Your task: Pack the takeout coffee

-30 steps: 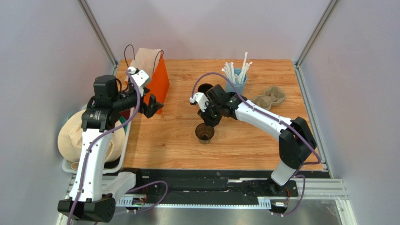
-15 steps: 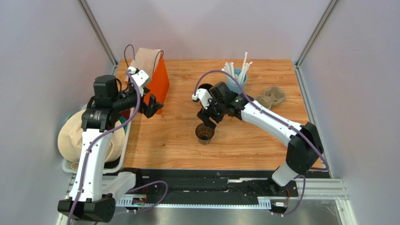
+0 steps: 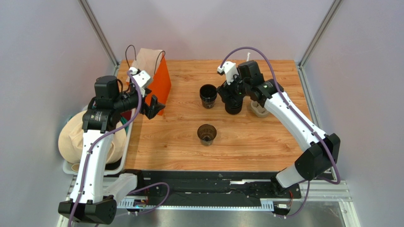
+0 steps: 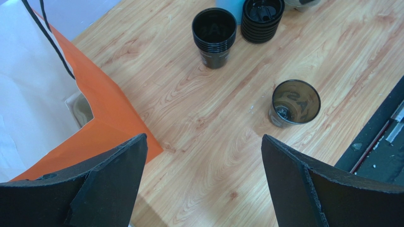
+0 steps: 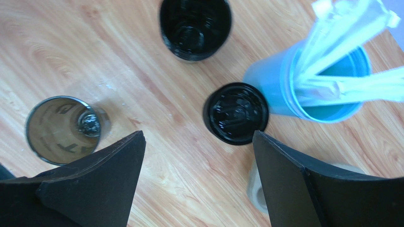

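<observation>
1. Two sets of fingers are spread wide, and both hold nothing.
2. My left gripper (image 4: 204, 142) hangs by the orange bag (image 3: 161, 82).
3. My right gripper (image 5: 198, 142) hangs over the black lids (image 5: 235, 113), which touch the blue straw cup (image 5: 270, 90).
4. The coffee cup (image 3: 207, 134) stands alone on the table (image 3: 166, 137), open on top, well apart from both grippers.

Brownish coffee cup (image 3: 207, 134), orange bag (image 3: 161, 86), blue straw cup (image 5: 274, 94).

Directly under the right claw (image 5: 198, 142) a stack of lids (image 5: 235, 113) is found, a straw cup (image 5: 284, 94) just behind it, a stack of cups (image 5: 195, 26) to its left, and a single cup (image 5: 57, 130) in front, leftward.
</observation>
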Tool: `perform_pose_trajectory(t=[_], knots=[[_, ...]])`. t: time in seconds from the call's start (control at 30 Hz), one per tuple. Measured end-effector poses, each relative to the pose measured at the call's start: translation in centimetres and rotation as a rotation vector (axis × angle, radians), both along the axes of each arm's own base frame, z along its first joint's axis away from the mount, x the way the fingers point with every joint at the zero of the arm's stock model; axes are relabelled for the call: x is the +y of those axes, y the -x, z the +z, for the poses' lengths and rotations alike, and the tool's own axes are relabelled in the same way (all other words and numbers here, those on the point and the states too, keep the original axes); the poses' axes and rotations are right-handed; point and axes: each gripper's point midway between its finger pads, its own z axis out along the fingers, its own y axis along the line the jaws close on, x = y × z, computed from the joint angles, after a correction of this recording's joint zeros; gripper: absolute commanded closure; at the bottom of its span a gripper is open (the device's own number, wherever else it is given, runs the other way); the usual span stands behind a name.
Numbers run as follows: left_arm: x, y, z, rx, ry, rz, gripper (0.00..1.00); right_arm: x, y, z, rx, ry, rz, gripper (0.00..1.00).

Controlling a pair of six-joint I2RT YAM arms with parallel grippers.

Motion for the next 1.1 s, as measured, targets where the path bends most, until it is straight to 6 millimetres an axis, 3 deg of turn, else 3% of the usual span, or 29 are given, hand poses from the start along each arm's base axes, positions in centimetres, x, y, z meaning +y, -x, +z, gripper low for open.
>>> perform_pose_trajectory(t=[0.33,0.5,0.67,0.9,1.1], knots=[[0.0,0.0,0.0,0.0,0.0,0.0,0.01,-2.7,-2.2,-0.3,-0.001,0.031,-0.137,0.03],[0.0,0.0,0.0,0.0,0.0,0.0,0.01,-3.6,-3.4,-1.4,0.019,0.053,-0.182,0.17],[0.0,0.0,0.0,0.0,0.0,0.0,0.01,-3.2,-3.9,-2.9,0.058,0.063,-0.173,0.3],[0.0,0.0,0.0,0.0,0.0,0.0,0.01,-2.7,-5.2,-5.9,0.115,0.102,-0.178,0.37],[0.0,0.0,0.0,0.0,0.0,0.0,0.01,-3.9,-6.1,-7.8,0.145,0.145,-0.26,0.44]])
